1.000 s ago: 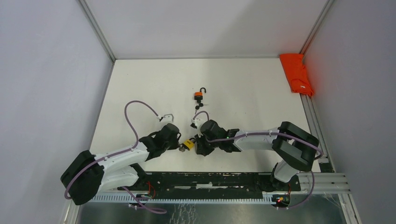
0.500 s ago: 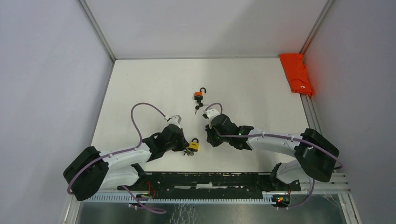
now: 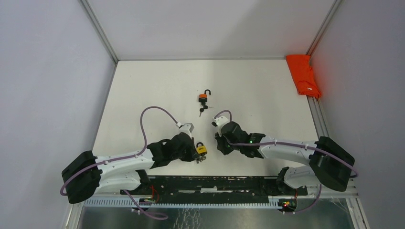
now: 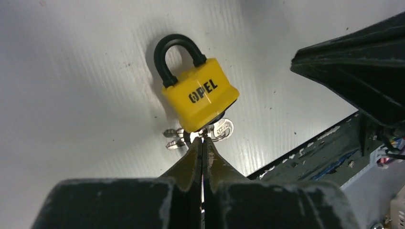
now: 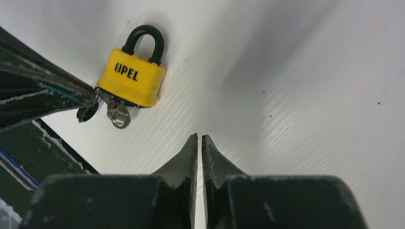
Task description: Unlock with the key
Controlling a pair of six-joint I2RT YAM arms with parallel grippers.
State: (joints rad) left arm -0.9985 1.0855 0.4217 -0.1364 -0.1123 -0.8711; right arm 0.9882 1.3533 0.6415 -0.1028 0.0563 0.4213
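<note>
A yellow padlock point(image 4: 200, 98) with a black shackle, both legs seated in the body, lies on the white table point(image 3: 157, 90) near the front edge. A key sticks out of its underside, with spare keys point(image 4: 222, 129) on a ring beside it. My left gripper point(image 4: 202, 138) is shut on that key, its tips right against the lock's bottom. In the top view the padlock point(image 3: 201, 149) sits just right of the left gripper point(image 3: 195, 154). My right gripper point(image 5: 199, 137) hovers a short way right of the padlock point(image 5: 131, 76), its jaws parted by a thin gap with nothing between them.
An orange padlock point(image 3: 204, 98) with an open shackle lies mid-table, with keys point(image 3: 204, 110) just below it. A red cloth point(image 3: 304, 75) sits at the back right corner. The black base rail point(image 3: 215, 183) runs along the near edge, close in front of the yellow padlock.
My right gripper has drawn back from the yellow padlock to the right and parted slightly. The left gripper has carried the padlock a little rightward by its key.
</note>
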